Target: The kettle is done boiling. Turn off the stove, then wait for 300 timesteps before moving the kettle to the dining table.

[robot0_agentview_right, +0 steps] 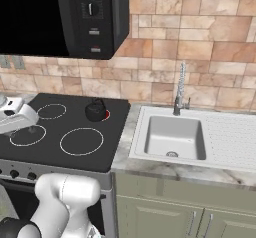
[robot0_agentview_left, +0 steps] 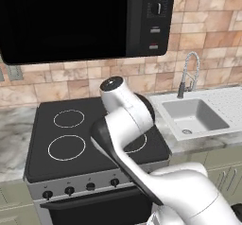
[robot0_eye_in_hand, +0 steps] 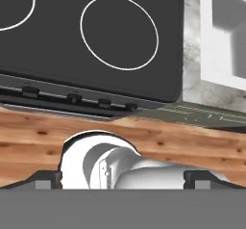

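1. The kettle point(robot0_agentview_right: 96, 110) sits on the stove point(robot0_agentview_right: 65, 132), on the rear burner nearest the sink point(robot0_agentview_right: 172, 137). A red glow shows on the glass just beside the kettle's base, on its sink side.
2. In the left base view your arm crosses in front of that rear corner of the stove point(robot0_agentview_left: 71, 139), so you see only a dark rounded shape behind the arm's upper link.
3. The stove's other three ring burners are bare. A row of black knobs point(robot0_agentview_left: 80, 188) lines its grey front panel.
4. The pincer point(robot0_eye_in_hand: 122, 180) stands spread wide: in the hand view its two dark fingertips point(robot0_eye_in_hand: 48, 179) sit far apart at the bottom edge, with nothing between them.
5. The hand view looks down along the stove front. You see two white rings on the black glass, the knobs point(robot0_eye_in_hand: 74, 98) edge-on below them, and a wood-plank floor point(robot0_eye_in_hand: 192, 146) under those.
6. In the right base view the hand end of the arm hangs over the stove's left side, well apart from the kettle.
7. A black microwave point(robot0_agentview_right: 60, 17) hangs above the stove against the tan tile wall.
8. The sink is set in the marble counter point(robot0_agentview_right: 125, 147) to the right of the stove, with a spring-neck faucet point(robot0_agentview_right: 180, 89) behind it.
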